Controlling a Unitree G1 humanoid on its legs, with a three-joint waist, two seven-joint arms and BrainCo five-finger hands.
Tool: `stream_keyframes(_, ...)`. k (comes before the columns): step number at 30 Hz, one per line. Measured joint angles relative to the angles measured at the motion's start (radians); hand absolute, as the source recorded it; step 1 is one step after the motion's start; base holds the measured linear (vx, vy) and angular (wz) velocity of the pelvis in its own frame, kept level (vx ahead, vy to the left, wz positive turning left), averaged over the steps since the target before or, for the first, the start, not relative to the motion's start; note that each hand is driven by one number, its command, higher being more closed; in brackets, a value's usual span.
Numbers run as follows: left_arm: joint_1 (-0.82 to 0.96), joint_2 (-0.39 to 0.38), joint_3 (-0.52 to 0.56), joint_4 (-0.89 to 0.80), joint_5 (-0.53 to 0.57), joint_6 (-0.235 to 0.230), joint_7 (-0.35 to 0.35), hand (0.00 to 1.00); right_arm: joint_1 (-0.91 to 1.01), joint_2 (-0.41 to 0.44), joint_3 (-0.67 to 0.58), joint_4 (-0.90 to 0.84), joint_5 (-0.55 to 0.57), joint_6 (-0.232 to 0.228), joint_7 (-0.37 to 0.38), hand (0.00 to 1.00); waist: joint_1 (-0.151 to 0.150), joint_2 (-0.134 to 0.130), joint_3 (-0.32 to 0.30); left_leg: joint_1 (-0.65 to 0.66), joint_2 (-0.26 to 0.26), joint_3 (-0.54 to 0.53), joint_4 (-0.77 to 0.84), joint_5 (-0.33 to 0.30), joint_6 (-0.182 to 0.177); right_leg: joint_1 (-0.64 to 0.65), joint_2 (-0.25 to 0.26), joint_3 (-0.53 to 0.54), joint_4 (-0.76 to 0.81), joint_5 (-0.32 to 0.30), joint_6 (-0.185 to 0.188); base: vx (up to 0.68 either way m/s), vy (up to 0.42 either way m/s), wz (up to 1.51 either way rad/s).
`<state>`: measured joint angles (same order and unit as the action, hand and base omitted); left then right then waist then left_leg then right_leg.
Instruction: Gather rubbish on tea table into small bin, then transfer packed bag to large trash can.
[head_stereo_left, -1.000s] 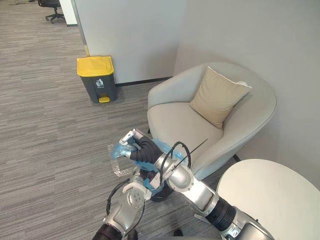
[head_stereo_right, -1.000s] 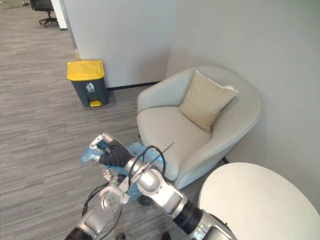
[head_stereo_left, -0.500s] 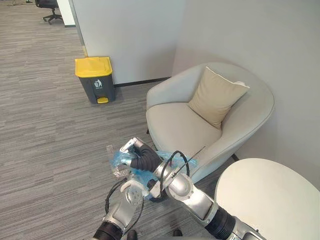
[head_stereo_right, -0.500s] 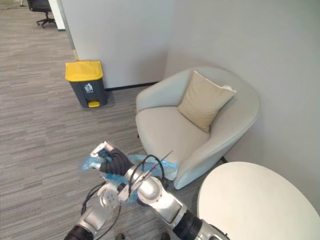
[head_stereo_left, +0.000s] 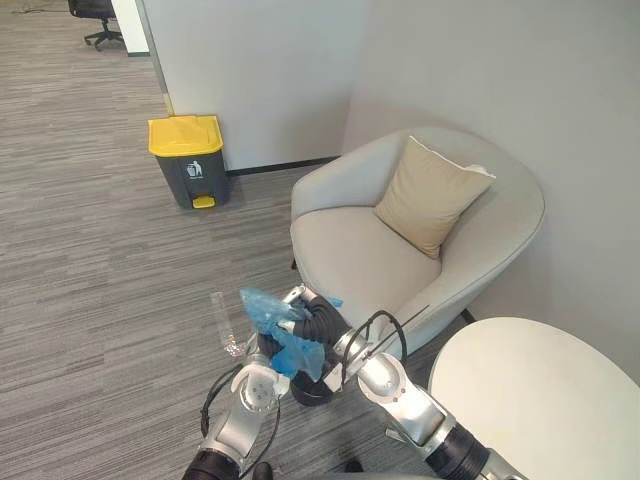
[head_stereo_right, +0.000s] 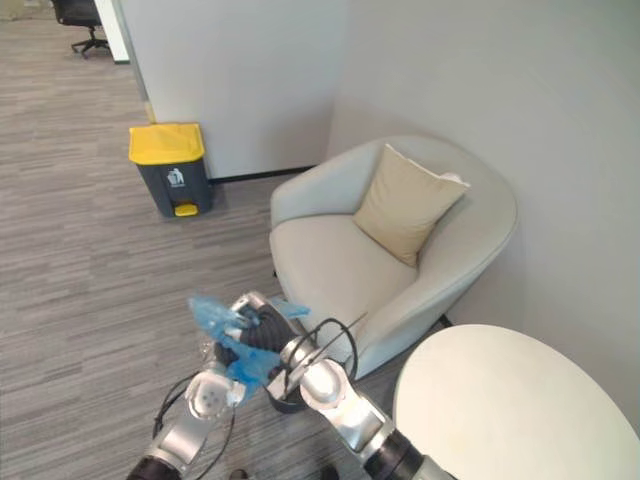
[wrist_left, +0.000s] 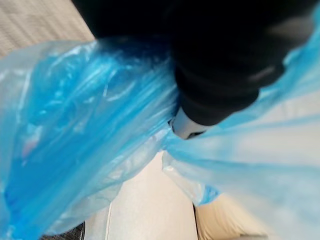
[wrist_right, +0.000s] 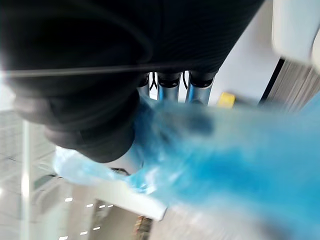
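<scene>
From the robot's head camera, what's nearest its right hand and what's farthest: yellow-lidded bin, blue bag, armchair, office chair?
Left eye view, from the right hand:
1. blue bag, clutched in it.
2. armchair, just beyond, rightward.
3. yellow-lidded bin, farther ahead, leftward.
4. office chair, far back, top left.

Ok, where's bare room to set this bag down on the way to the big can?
Wide bare carpet lies between the blue bag and the yellow-lidded trash can. The armchair seat in front of the cushion is bare too. It is tight between the armchair and the round table.
</scene>
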<state>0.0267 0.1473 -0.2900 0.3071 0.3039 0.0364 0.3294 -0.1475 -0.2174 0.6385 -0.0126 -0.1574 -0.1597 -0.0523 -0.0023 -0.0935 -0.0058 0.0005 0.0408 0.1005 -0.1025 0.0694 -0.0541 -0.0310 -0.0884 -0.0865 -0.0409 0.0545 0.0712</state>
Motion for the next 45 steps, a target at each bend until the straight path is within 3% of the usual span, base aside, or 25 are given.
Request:
stream_keyframes(8,0.035,-0.002,0.037,0.0,-0.058,-0.002,-0.003,1.0,0.0,-0.154,-0.053,0.104,-0.239,0.003,-0.05,0.0,0.003,0.018,0.012,0.003,-0.001,-0.003,0.0,0.0,0.002,0.01,0.0,-0.003,0.0,0.0,0.0,0.0,0.0,0.0)
stream_keyframes(13,0.048,-0.003,0.038,0.0,-0.072,-0.003,-0.005,1.0,0.023,-0.156,-0.114,0.106,-0.292,0.003,-0.081,0.0,0.003,0.035,0.024,0.008,0.001,-0.005,0.0,-0.001,0.001,0.016,0.001,-0.007,0.0,-0.002,0.0,0.0,0.0,0.01)
stream_keyframes(15,0.069,-0.004,0.05,0.0,-0.073,-0.006,-0.006,1.0,0.072,-0.113,-0.195,0.11,-0.312,0.005,-0.096,0.0,0.003,0.037,0.025,0.007,-0.005,-0.012,0.0,-0.001,0.001,0.017,0.001,-0.013,-0.001,-0.006,0.001,-0.01,0.007,0.07)
stream_keyframes(20,0.097,-0.006,0.104,0.053,-0.097,-0.01,-0.009,1.0,0.161,-0.01,-0.309,0.193,-0.282,0.016,-0.116,0.0,0.002,0.041,0.027,0.007,-0.006,-0.02,0.0,-0.002,0.0,0.021,0.001,-0.021,-0.011,-0.009,0.0,0.0,-0.003,0.05)
stream_keyframes(24,0.113,-0.018,0.155,0.159,-0.146,-0.011,-0.027,1.0,0.213,0.064,-0.396,0.324,-0.187,0.038,-0.105,0.0,0.0,0.051,0.034,0.007,-0.008,-0.024,0.0,-0.003,0.0,0.026,0.0,-0.025,-0.018,-0.009,0.0,0.0,-0.001,0.02)
stream_keyframes(36,0.157,-0.067,0.316,0.458,-0.26,-0.005,-0.088,1.0,0.226,0.129,-0.584,0.793,-0.026,0.103,-0.064,0.0,0.011,0.079,0.048,0.058,-0.004,0.033,0.0,-0.024,-0.002,0.048,0.005,0.025,-0.017,-0.009,0.001,0.0,0.003,-0.12)
stream_keyframes(45,0.124,-0.112,0.413,0.562,-0.267,-0.002,-0.102,1.0,0.224,0.144,-0.639,0.935,0.011,0.134,-0.09,0.0,0.016,0.08,0.065,0.071,0.002,0.13,0.033,-0.06,-0.002,-0.001,0.008,0.112,0.041,-0.013,0.007,-0.03,0.016,-0.32)
